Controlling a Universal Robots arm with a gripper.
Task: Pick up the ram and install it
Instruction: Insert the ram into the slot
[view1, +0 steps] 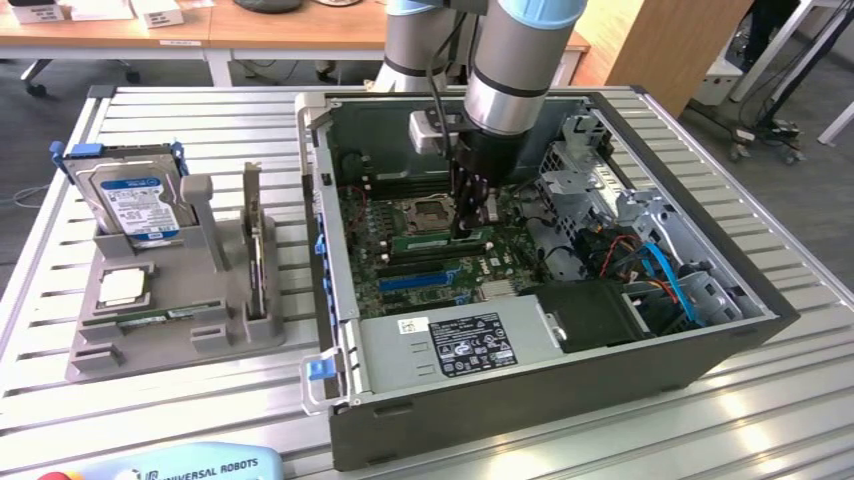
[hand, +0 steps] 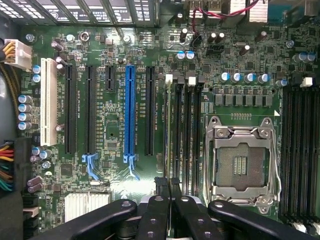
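Black fingers (hand: 161, 189), pressed together, rest on the long green ram stick (view1: 467, 237), upright just on the exterior camera's side of the silver socket (view1: 427, 212).

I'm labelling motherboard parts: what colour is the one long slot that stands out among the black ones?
Blue; the slot shows best in the wrist view.

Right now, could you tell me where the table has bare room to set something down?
Bare slats lie on the camera's side of the gray fixture and along the exterior view's right of the computer case. The gap between them is narrow. Inside the case is crowded, with the gripper down at the motherboard.
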